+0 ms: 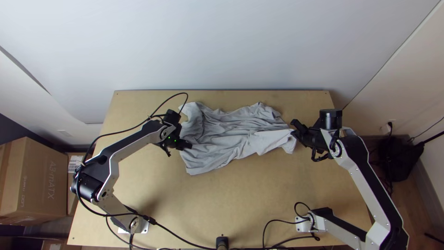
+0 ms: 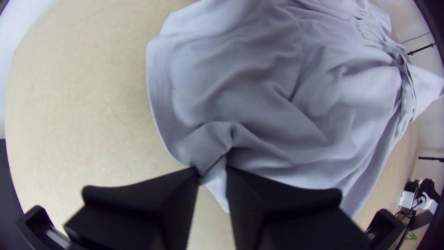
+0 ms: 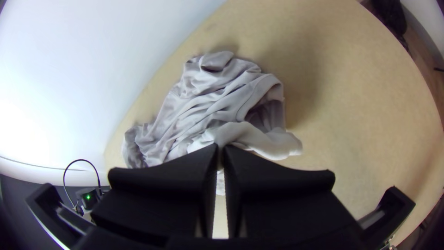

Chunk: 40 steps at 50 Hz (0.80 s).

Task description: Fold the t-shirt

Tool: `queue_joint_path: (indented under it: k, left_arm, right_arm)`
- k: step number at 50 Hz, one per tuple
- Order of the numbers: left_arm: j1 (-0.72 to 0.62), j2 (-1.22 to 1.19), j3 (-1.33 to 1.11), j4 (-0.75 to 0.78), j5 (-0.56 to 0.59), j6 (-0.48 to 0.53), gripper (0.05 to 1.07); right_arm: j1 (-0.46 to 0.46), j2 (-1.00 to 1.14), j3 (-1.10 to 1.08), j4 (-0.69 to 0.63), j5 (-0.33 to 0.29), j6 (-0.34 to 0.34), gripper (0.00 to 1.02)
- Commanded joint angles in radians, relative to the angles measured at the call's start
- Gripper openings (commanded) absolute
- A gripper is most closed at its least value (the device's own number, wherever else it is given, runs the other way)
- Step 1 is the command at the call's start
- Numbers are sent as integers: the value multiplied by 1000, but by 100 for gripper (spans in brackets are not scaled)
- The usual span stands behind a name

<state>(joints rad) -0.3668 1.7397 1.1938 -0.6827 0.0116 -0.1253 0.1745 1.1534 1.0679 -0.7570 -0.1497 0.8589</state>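
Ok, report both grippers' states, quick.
Left gripper: fingers opening at an edge of the light-grey fabric t-shirt.
Right gripper: fingers closed on another part of it.

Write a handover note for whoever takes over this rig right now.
Left hand: opening at the t-shirt, by its hemmed edge.
Right hand: shut on the opposite end, which looks lifted.
Cloth: rumpled between both hands, mid-table.
Done: the right hand has a grip; no neat fold visible.
Left: probably pull it straight, lay it flat, then fold.
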Motion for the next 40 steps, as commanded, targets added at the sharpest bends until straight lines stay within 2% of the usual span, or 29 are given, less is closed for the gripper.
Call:
queue_joint_path:
  k: [1,8,19,25,34,40]
  left_arm:
    - [-4,-11,-20,8,14,16,8]
    - [40,-54,-23,-3,16,18,8]
    - [174,-140,95,-141,16,21,8]
    - [252,-192,188,-204,16,23,8]
    - [325,-256,349,-282,16,35,8]
    - [350,-282,464,-336,16,41,8]
  right_arm:
    - [-3,-18,6,13,6,-9,3]
    - [-21,-14,29,12,6,-20,3]
    - [-58,9,98,4,16,-55,3]
    - [-41,20,142,21,22,-116,3]
    - [60,55,253,53,93,-216,3]
    - [97,81,356,88,124,-297,3]
